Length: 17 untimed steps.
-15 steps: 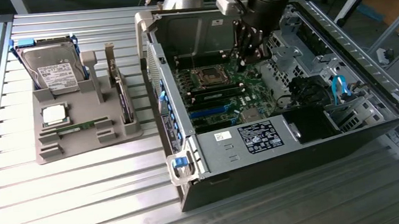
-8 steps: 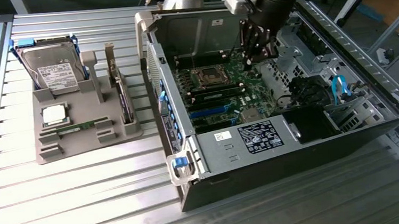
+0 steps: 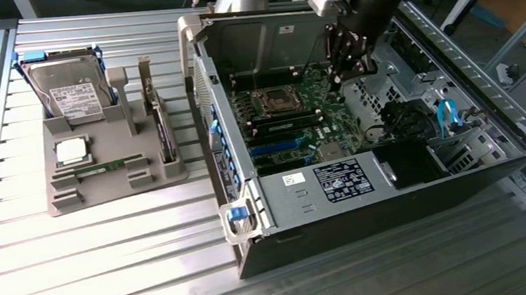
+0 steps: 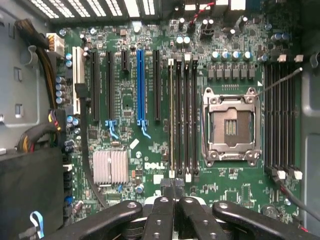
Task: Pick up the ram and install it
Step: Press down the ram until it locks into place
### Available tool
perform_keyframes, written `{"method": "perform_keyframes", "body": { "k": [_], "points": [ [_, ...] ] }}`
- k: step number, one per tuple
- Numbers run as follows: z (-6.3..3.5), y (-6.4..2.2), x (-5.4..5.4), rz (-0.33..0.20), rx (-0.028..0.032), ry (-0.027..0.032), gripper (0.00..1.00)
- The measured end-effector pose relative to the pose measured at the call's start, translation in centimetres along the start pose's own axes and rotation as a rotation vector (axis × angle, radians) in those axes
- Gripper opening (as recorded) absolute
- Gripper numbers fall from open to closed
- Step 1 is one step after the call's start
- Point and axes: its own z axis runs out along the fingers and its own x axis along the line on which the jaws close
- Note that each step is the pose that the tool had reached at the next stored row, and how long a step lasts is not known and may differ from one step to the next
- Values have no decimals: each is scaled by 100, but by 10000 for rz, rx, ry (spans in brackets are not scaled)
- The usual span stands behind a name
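Currently gripper is hovering inside the open computer case above the motherboard, jaws closed, apparently empty. One ram is lying in the grey holder on the bench, beside the processor and hard drive.

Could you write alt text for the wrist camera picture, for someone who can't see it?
Looking down from the robot's gripper onto a green Dell motherboard inside an open computer case: empty processor socket, black memory slots, one blue slot, silver heatsink.
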Motion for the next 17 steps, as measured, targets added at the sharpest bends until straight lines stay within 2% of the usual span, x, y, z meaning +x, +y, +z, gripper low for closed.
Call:
{"method": "perform_keyframes", "body": {
  "k": [4,17],
  "points": [
    [-14,-50,0,0,-7,-2,11],
    [-17,-51,0,-1,-7,-16,11]
  ]
}}
